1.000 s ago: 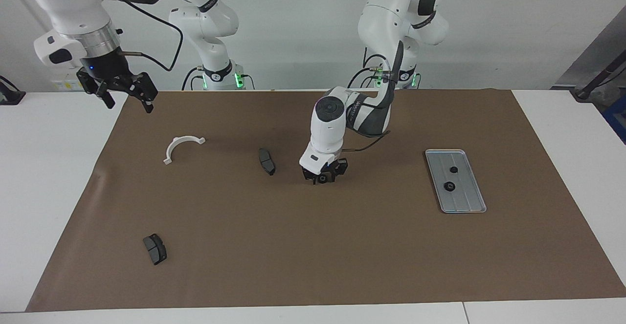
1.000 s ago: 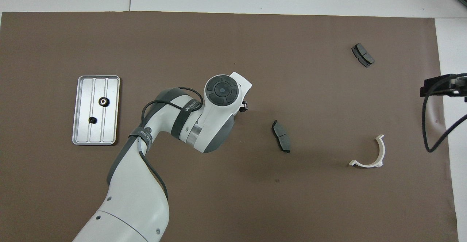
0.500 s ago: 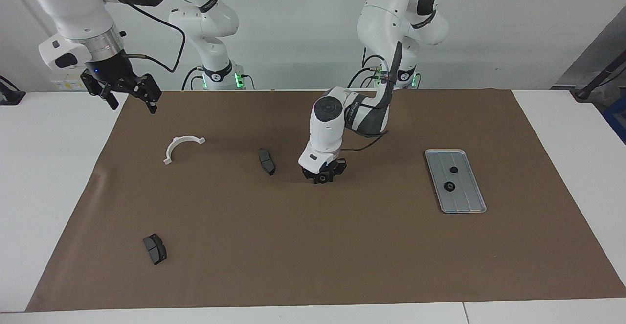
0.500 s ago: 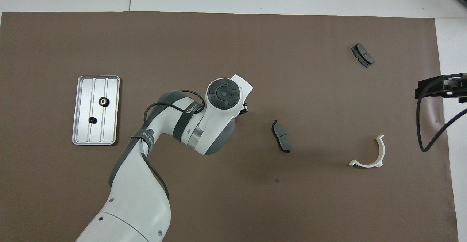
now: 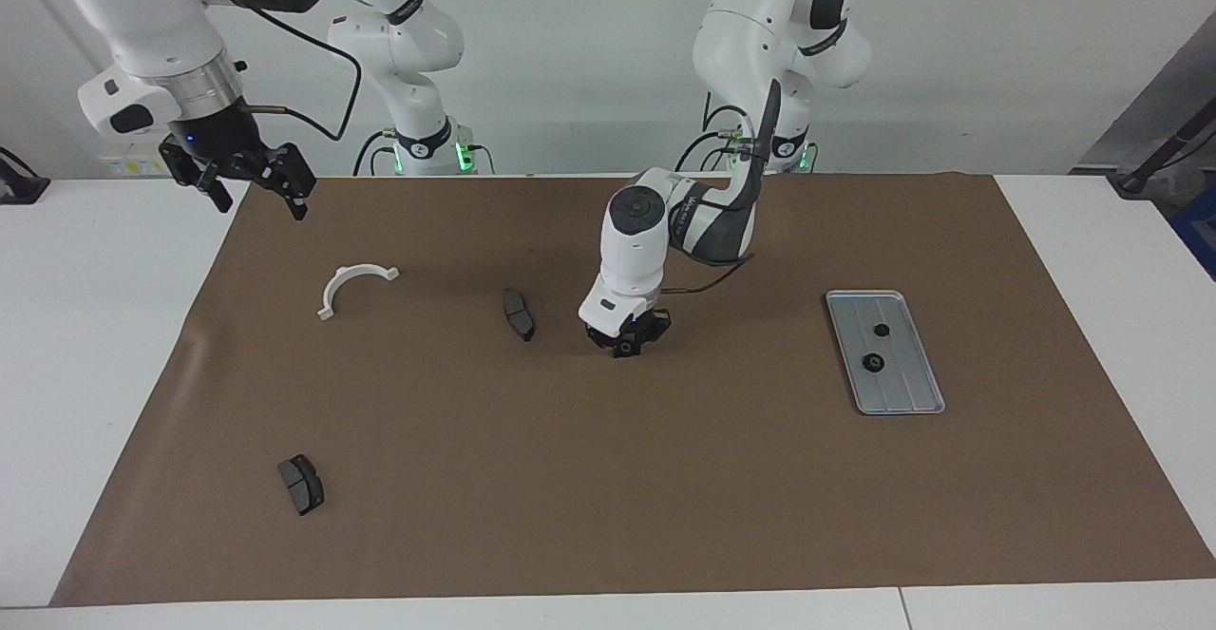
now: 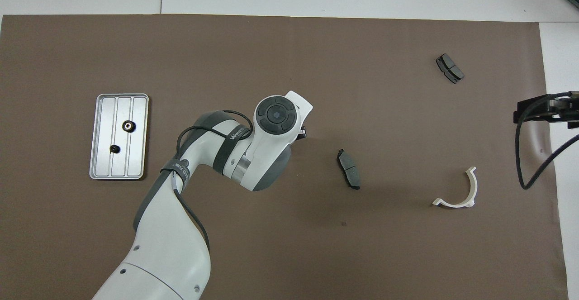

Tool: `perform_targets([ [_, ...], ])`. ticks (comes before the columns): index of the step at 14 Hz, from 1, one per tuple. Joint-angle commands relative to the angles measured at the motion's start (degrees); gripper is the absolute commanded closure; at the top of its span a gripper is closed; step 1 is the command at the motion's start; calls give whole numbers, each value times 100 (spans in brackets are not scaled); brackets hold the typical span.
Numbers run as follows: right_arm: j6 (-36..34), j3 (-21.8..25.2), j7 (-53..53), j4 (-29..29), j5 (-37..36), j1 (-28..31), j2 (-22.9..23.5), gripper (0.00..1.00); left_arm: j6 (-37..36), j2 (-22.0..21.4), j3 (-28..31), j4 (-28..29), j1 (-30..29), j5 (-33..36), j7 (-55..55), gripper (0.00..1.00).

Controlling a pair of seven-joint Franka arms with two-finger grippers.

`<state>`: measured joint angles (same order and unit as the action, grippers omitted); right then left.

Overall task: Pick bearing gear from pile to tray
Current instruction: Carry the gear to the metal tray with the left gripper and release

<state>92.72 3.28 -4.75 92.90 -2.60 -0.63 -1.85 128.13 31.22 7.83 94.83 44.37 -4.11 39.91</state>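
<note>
The bench (image 5: pixel 114 345) carries a tray (image 5: pixel 912 385) at the left arm's end, two gears (image 5: pixel 871 362) already in it. The left gripper (image 5: pixel 624 349) (low on the mat) pinches a third gear (image 5: pixel 626 348); carrying remains. The right gripper (image 5: pixel 249 185) waits, spread.

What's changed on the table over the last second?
The left tool, low on the mat beside the nearer dark pad, drew its fingers in around a small black gear there. The right tool edged slightly. Tray, its two gears, pads and white bracket stayed put.
</note>
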Motion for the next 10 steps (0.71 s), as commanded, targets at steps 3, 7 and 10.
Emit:
perform_targets([
  [3,-113,199,149,-18,137,-245,-9,0,-438,-187,-19,-289,-1113,-81,-254,100],
  [7,-245,445,106,-88,216,-482,53,0,-912,-511,-27,-132,-2122,-265,-1657,100],
  [10,-236,410,-157,-1,436,-359,1,0,-1027,-933,25,411,-2747,-292,-3387,100],
])
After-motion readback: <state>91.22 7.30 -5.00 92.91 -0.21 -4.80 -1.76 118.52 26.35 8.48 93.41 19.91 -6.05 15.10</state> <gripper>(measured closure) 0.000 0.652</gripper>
